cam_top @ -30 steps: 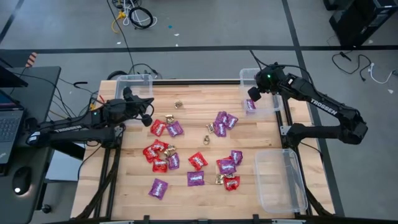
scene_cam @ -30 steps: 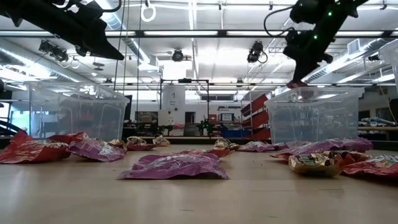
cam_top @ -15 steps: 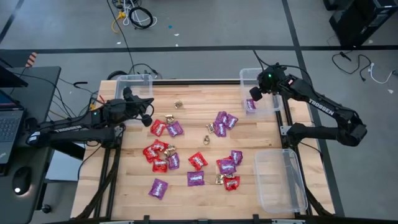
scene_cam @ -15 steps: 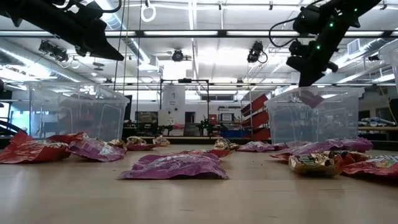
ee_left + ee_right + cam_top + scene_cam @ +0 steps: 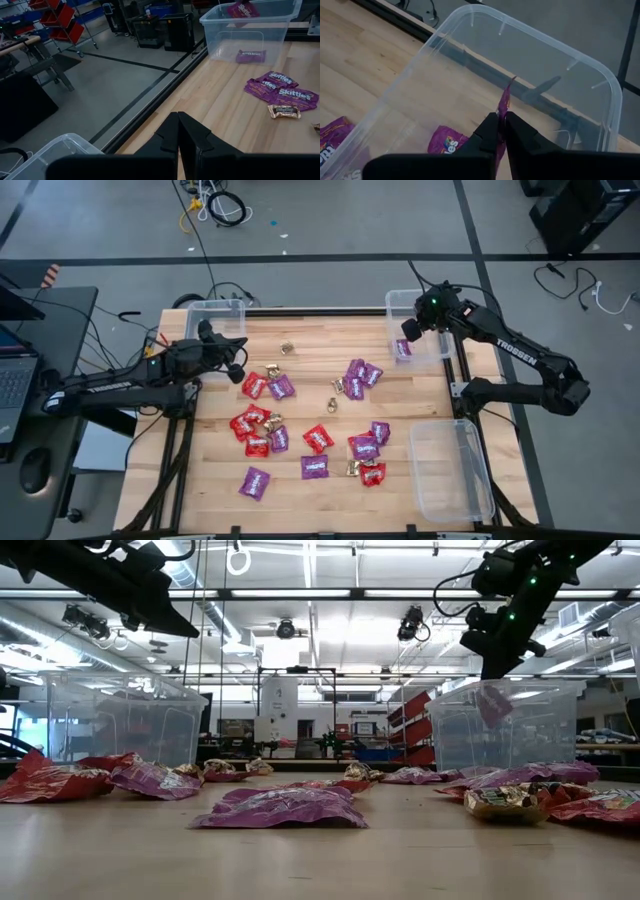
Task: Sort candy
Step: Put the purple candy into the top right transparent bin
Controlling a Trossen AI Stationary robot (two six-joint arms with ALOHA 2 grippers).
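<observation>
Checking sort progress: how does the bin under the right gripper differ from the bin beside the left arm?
The bin under the right gripper holds a purple packet on its floor, and the right gripper hangs another purple packet over it. The bin beside the left arm shows no candy, and the shut left gripper carries nothing. Both are clear plastic, at the table's far corners.

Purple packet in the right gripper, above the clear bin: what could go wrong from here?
The right gripper pinches the purple packet by one thin edge, so it may slip early or cling to a finger on release. In the high view it hangs over the opening of the clear bin and should land inside.
</observation>
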